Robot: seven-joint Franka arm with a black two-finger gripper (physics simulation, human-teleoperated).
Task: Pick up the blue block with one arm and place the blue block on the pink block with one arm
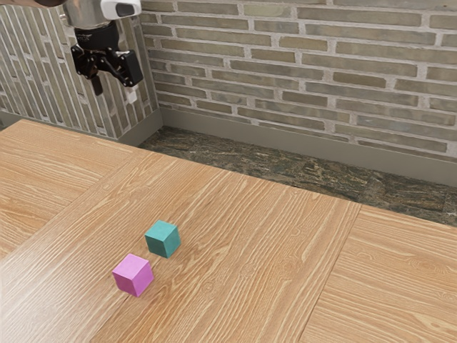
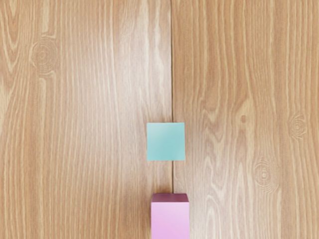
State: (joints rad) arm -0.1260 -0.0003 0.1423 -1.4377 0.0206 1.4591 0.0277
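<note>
The gripper (image 1: 114,88) hangs high over the far left part of the table (image 1: 285,257), in front of the brick wall (image 1: 300,64). Its two black fingers stand apart with nothing between them, and one fingertip shows a pale pad.

The blue block (image 1: 163,238), more teal than blue, lies flat on the wooden tabletop, well in from the far edge and toward the exterior view's left. The pink block (image 1: 133,274) sits just beside it, nearer the camera and a little further to the exterior view's left. A narrow strip of bare wood shows between them, so they do not touch. Neither one is stacked; both rest on the table itself.

From the wrist camera, the blue block (image 2: 166,141) shows its square top face, and the pink block (image 2: 170,216) lies close to it, with its top and one side face visible. A thin seam between two boards of the table (image 2: 75,124) runs straight under both blocks, so each sits astride that line.

Past the table's far edge a dark stone floor (image 1: 314,171) runs along the foot of the wall.
</note>
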